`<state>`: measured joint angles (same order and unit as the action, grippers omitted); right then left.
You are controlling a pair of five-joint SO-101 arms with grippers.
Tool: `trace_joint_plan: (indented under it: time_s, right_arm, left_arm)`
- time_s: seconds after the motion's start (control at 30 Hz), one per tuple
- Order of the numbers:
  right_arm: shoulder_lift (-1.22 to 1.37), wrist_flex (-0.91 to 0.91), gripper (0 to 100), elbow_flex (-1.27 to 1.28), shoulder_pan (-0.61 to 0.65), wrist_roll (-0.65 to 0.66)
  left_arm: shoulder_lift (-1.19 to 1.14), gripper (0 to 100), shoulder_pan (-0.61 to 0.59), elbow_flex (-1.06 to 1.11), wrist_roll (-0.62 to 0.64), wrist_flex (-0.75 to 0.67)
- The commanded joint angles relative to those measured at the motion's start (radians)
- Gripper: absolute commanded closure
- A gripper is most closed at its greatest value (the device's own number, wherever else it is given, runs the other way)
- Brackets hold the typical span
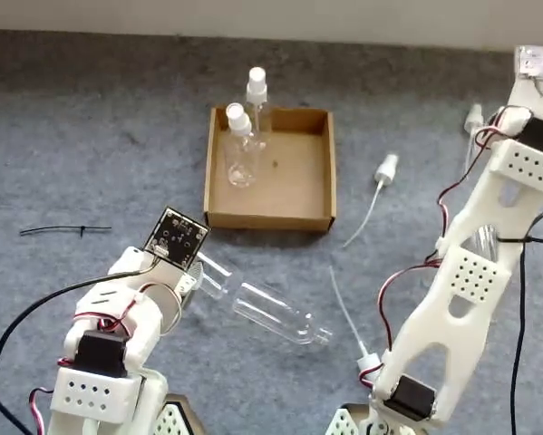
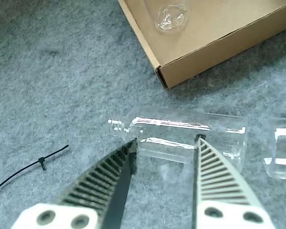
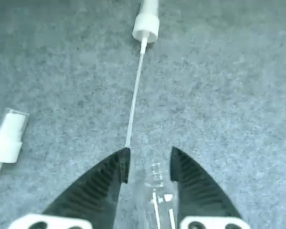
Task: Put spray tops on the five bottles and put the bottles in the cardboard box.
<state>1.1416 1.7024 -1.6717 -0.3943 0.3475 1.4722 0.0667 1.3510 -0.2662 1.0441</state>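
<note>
Grey carpet (image 1: pixel 90 136) covered the tabletop (image 1: pixel 407 100). The left hand (image 2: pixel 166 141) had its fingers (image 2: pixel 109 176) apart over a bare bottle (image 2: pixel 181 133) lying near the box (image 1: pixel 269 218). The right hand (image 3: pixel 150 151) was open over another bottle (image 3: pixel 157 202), by a loose top (image 3: pixel 145 26). Two topped bottles (image 1: pixel 240 149) stood in the box. Topping was the step, I think; next, the left hand must close.

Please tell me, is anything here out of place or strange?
Yes: a black cable tie lies on the grey carpet, left of the cardboard box. It serves nothing in this job, so it looks like a stray item.
</note>
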Motion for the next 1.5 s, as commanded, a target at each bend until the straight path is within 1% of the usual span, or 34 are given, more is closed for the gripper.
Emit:
trace_joint_plan:
  time_s: [0.0,0.27,0.53,0.67,0.83,1.2,1.37,1.47]
  right_arm:
    - [0.036,-0.059,81.7,-0.107,0.018,0.005]
    - [0.127,-0.148,81.7,-0.104,0.038,0.005]
    - [0.128,-0.143,81.9,-0.102,0.044,0.005]
    - [0.156,-0.145,84.1,-0.107,0.044,0.005]
    - [0.177,-0.148,84.6,-0.105,0.051,0.006]
    - [0.151,-0.148,85.1,-0.102,0.051,0.005]
    - [0.147,-0.148,95.5,-0.102,0.053,0.009]
    - [0.147,-0.148,99.0,-0.102,0.051,0.011]
  left_arm:
    - [0.008,82,0.016,-0.005,0.005,-0.017]
    - [0.008,82,0.016,0.001,0.005,-0.037]
    - [0.008,82,0.016,0.002,0.005,-0.037]
    - [0.008,82,0.016,0.002,0.005,-0.037]
    - [0.008,82,0.016,0.002,0.005,-0.035]
    - [0.008,82,0.016,0.002,0.005,-0.035]
    - [0.008,82,0.016,0.002,0.005,-0.035]
    - [0.008,82,0.016,0.002,0.005,-0.035]
